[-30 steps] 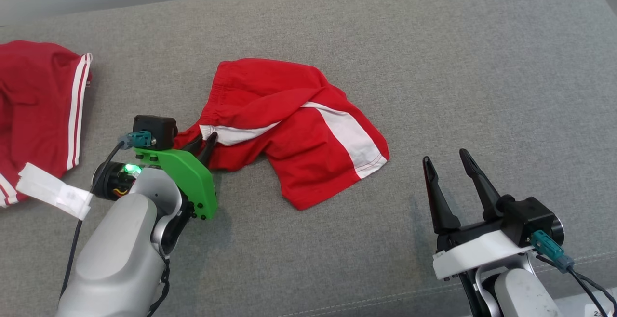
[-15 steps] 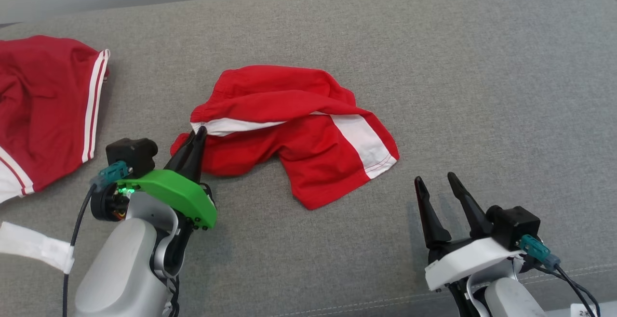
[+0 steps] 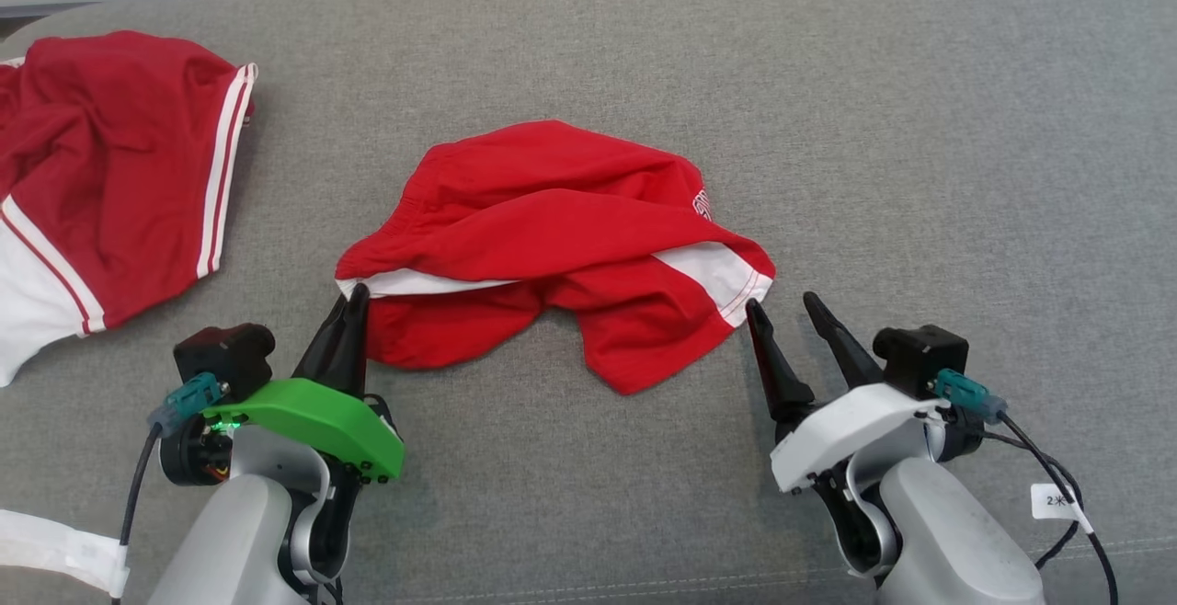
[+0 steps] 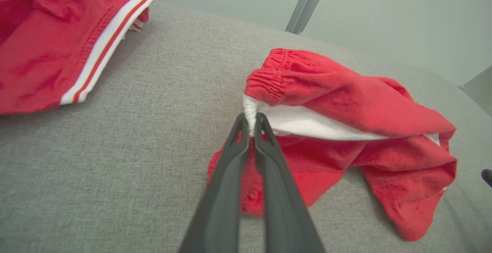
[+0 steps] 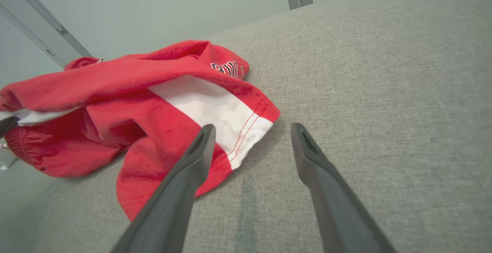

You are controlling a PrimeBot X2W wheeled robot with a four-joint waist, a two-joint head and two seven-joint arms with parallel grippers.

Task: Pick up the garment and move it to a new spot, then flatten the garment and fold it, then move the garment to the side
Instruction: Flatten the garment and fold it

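Red shorts point(image 3: 552, 219) crumpled in mid cushion point(image 3: 919, 173), left gripper point(image 3: 354, 297) clamped tight on their white left corner, right gripper point(image 3: 782, 302) with jaws spread, just beside their right hem, another red garment point(image 3: 110, 154) at the left edge

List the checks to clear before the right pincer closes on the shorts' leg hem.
1. Left pincer shut on the waistband corner of the shorts: ok.
2. Right pincer open: ok.
3. White hem panel between the right pincer's fingers: not ok, it lies beside the gap.
4. Shorts flat: not ok, crumpled and folded over.
5. Second red garment apart from the shorts: ok.
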